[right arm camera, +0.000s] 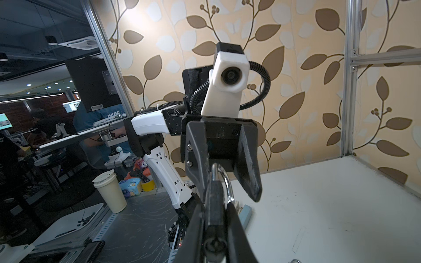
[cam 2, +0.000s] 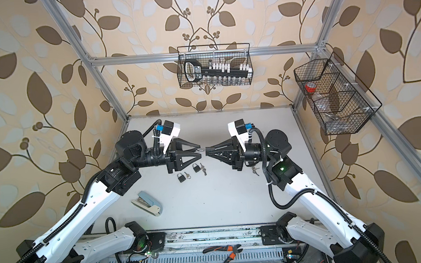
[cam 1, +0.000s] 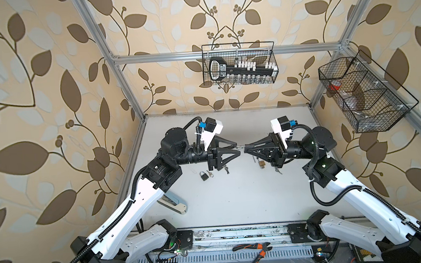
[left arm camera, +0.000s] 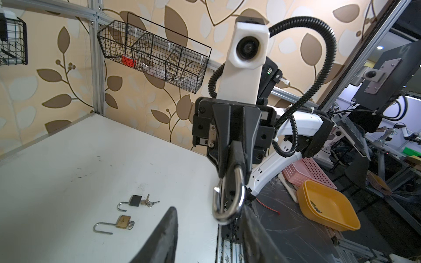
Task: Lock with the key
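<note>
Padlock clamped in right gripper over open table centre, shackle between left gripper's parted jaws.

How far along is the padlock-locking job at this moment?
Done: the right gripper holds the padlock above the table. In hand: the left gripper stands open around its unlatched shackle. Left: snapping it shut; a brass padlock also lies open.
</note>
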